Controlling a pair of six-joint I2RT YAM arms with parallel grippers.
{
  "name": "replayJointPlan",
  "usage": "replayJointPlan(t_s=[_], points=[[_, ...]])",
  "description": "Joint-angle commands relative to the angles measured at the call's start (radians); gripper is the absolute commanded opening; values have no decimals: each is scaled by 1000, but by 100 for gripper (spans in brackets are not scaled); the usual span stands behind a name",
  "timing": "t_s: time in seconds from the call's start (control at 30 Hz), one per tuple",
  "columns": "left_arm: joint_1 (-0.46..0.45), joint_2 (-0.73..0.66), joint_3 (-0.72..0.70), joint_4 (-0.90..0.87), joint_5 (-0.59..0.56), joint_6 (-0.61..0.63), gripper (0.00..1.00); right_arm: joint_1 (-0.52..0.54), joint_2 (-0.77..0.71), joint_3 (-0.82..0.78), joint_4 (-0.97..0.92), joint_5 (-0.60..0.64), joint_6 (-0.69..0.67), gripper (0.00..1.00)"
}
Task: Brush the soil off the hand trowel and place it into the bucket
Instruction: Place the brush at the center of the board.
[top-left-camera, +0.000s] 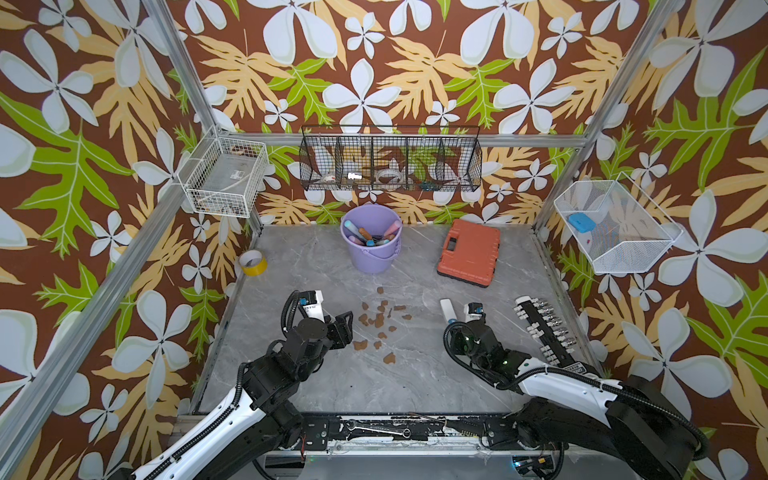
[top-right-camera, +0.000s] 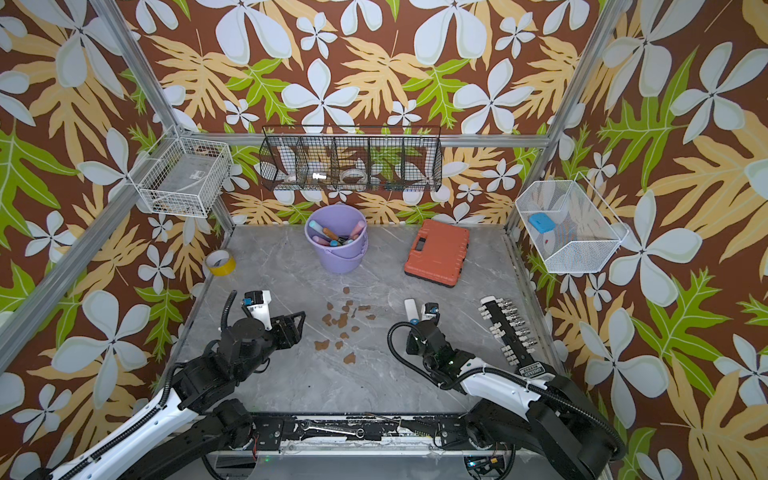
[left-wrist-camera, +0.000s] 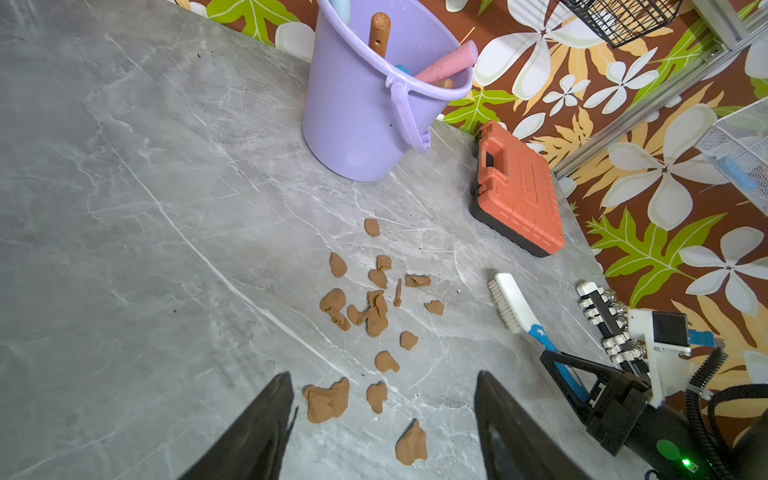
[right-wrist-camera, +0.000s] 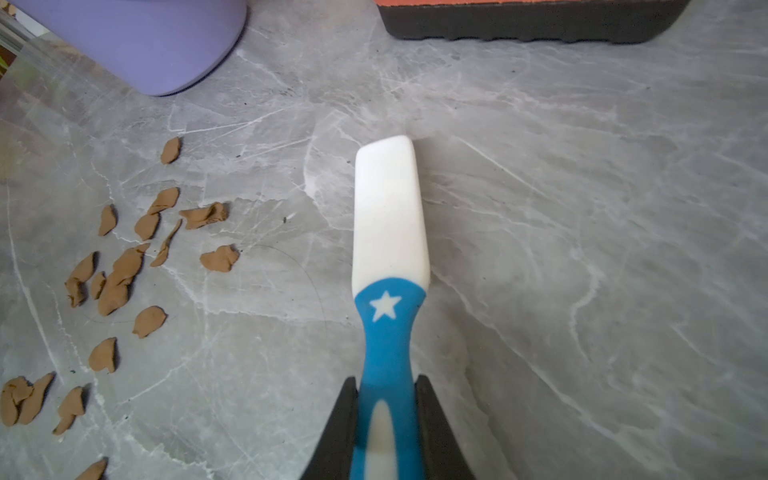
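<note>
Right, your left fingers (left-wrist-camera: 257, 432) are spread wide with nothing between them. They sit just beside the soil (left-wrist-camera: 374, 307) and point across it. That soil is a scatter of small flat brown putty-like blobs on the grey marble-patterned surface (left-wrist-camera: 124, 208), mid-way between your two arms in both top views.

Over on the other side, your right fingers (right-wrist-camera: 340, 428) are pinched on the blue grip of the blue-and-white plastic scrubbing brush (right-wrist-camera: 390, 216). Its white head reaches out ahead of them, apart from the blobs. Whether the bristles touch the surface, you can't tell.

Further back stands the round lavender plastic bucket (top-left-camera: 371, 257), upright, with its thin handle folded down against the wall. Pink, wooden and pale blue tool handles (top-left-camera: 368, 237) stick up out of it. Their working ends are hidden inside, so you can't pick out the hand trowel among them.

Beside the bucket, the orange plastic tool case (top-left-camera: 469, 253) lies flat and closed. The black socket rail (top-left-camera: 544, 332) runs along the right edge of the surface, and the yellow tape roll (top-left-camera: 252, 262) sits at the left edge.
</note>
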Motion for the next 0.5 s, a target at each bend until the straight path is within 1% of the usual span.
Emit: replayJointPlan(t_s=[0.0, 0.03, 0.1, 0.27, 0.33, 0.4, 0.47], points=[[0, 0, -6, 42, 8, -8, 71, 6, -9, -25, 91, 46, 35, 0], [-1, 4, -11, 46, 9, -9, 71, 6, -11, -34, 98, 50, 37, 0], [-1, 15, -19, 57, 8, -2, 71, 6, -10, -48, 115, 49, 36, 6], [-1, 51, -12, 48, -28, 19, 71, 8, -4, -77, 159, 34, 51, 24], [-1, 60, -7, 50, -35, 29, 72, 7, -6, -83, 165, 31, 48, 33], [-1, 70, -1, 49, -48, 40, 72, 8, -4, -77, 156, 36, 40, 36], [-1, 82, 6, 47, -62, 48, 73, 8, -3, -69, 146, 42, 37, 43]])
